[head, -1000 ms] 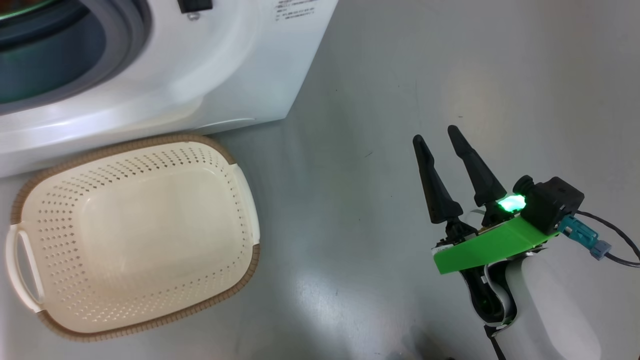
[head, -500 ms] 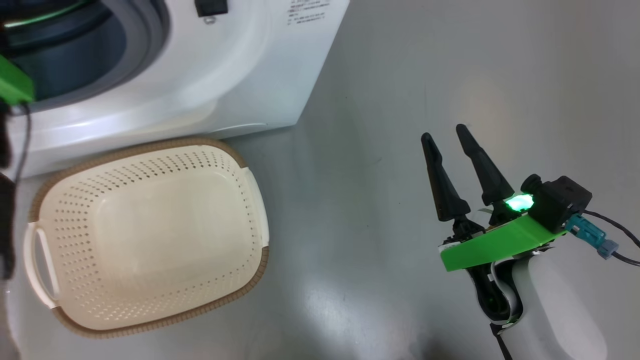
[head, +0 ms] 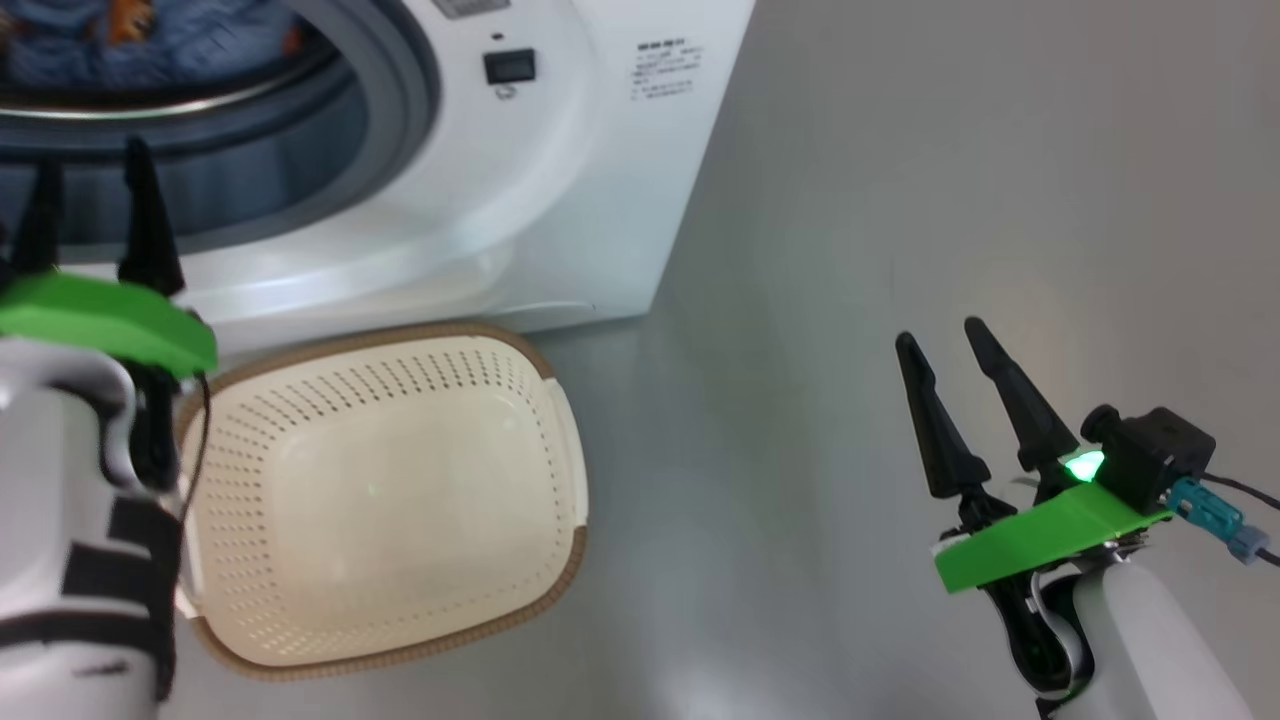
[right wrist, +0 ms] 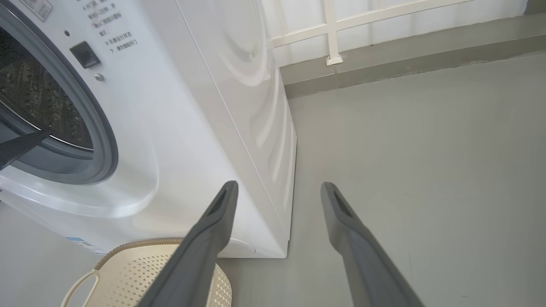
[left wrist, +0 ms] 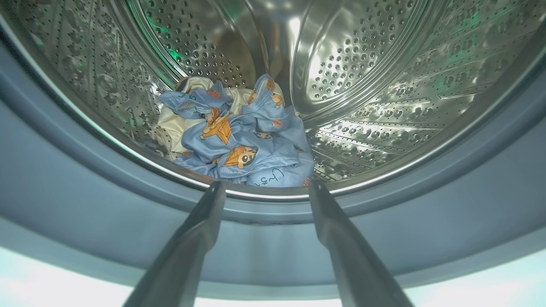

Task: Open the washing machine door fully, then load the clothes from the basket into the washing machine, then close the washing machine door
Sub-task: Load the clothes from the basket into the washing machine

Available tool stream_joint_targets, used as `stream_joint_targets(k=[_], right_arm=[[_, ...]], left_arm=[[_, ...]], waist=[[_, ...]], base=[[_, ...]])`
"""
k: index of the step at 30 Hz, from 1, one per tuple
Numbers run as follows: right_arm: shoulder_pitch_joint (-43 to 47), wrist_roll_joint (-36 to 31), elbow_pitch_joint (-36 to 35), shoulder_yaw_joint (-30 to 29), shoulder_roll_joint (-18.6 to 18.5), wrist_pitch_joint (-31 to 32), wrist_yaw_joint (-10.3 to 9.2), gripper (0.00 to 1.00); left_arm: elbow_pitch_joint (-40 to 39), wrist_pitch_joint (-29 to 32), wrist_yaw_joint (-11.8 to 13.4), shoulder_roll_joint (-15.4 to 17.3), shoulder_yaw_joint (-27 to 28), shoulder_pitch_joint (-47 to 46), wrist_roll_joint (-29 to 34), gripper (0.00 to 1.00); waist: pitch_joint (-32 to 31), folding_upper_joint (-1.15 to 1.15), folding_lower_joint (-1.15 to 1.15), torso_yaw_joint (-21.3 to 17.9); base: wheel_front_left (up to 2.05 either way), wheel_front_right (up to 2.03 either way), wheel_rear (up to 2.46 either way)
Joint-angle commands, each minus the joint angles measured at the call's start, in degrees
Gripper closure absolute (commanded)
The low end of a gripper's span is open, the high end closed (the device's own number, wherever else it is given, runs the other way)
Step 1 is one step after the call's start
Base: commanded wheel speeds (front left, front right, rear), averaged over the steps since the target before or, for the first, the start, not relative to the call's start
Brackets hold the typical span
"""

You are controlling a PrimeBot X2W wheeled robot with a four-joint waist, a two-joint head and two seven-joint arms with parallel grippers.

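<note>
Near: basket [head: 380, 500], cream, perforated, brown rim, empty, just before the washing machine [head: 560, 180]. Over floor [head: 900, 200] at right, right gripper [head: 940, 337]; at drum [left wrist: 384, 85] mouth, left gripper [left wrist: 265, 187]; both jaws spread, empty. Far: clothes [left wrist: 239, 140], blue cartoon-print plus cream, inside drum. Front-panel lettering [head: 662, 70] too small to read.

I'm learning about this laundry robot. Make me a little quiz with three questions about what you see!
1. True or false: the basket has nothing in it.
2. Where are the clothes? A) in the basket B) inside the washing machine C) on the floor
3. Fill in the gap: the left tool and the right tool both have their fingers ____ (open or shut).

Key: 1 true; 2 B; 3 open.
</note>
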Motion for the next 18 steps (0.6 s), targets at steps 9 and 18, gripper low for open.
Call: stream_joint_targets(k=[9, 18], right_arm=[[5.0, 0.7, -0.2, 0.9, -2.3, -0.4, 0.10, 0.00], [8.3, 1.6, 0.1, 0.4, -3.8, -0.4, 0.10, 0.00]], left_arm=[[-7.2, -0.4, -0.1, -0.5, 4.4, 11.8, 3.8, 0.00], [-13.2, -0.4, -0.1, -2.5, 6.4, 22.9, 6.4, 0.00]], waist=[[-8.6, 0.00, 0.00, 4.0], [-13.8, 0.00, 0.00, 4.4]], base=[[0.00, 0.00, 0.00], [0.00, 0.00, 0.00]])
